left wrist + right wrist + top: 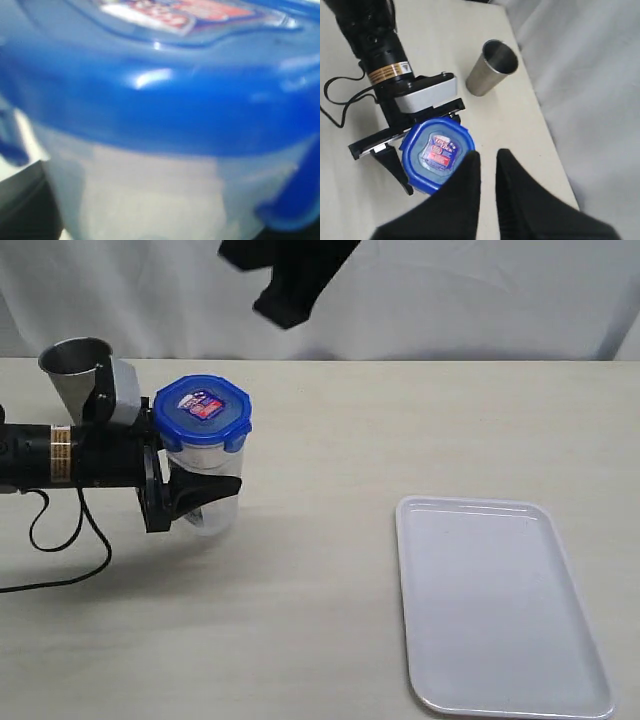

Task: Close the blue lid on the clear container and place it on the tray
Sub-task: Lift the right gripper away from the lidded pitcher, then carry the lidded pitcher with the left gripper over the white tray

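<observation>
Left hand (203,495) level — grasping clear container (224,502), blue lid (203,412) on top; right hand (487,157) raised above — nearly clenched, empty.

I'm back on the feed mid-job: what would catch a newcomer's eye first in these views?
The bright blue lid stands out first, sitting on top of the clear container, which the left fingers clasp at the left of the exterior view. Next comes the white tray, lying bare at the right front, well apart from the container. A grey metal cup stands upright just behind the left arm.
</observation>
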Robot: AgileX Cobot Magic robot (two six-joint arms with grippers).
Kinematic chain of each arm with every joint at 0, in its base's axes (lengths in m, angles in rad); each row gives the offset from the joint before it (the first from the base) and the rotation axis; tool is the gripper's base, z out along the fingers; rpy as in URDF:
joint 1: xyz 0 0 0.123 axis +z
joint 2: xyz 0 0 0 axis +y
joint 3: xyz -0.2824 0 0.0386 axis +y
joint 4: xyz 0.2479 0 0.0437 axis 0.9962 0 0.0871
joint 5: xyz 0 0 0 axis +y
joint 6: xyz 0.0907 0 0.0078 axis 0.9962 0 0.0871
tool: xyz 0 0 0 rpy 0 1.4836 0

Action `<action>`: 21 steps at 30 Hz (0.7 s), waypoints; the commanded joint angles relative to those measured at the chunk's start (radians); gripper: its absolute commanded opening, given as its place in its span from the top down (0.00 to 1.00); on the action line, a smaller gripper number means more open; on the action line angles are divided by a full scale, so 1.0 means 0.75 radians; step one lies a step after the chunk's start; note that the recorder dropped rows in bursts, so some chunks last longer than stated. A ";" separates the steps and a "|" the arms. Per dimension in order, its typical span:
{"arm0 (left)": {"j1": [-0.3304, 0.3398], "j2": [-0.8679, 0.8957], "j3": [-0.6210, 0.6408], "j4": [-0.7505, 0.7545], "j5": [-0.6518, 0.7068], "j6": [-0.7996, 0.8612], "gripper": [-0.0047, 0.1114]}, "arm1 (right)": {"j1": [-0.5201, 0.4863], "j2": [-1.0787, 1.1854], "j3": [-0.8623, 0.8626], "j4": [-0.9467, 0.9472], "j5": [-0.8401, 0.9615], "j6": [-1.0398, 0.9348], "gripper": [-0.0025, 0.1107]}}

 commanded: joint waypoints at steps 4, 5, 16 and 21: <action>-0.297 -0.183 -0.080 -0.008 0.409 -0.056 0.96 | -0.107 -0.353 0.290 0.013 -0.334 0.139 0.94; -0.355 -0.194 -0.103 0.001 0.489 -0.059 0.96 | -0.125 -0.410 0.344 0.013 -0.391 0.167 0.94; -0.945 -0.202 -0.325 0.059 1.226 0.167 0.96 | -0.195 -1.006 0.903 0.014 -0.819 0.263 0.94; -1.098 -0.195 -0.392 0.072 1.398 0.397 0.96 | -0.195 -1.209 1.084 0.014 -0.944 0.273 0.94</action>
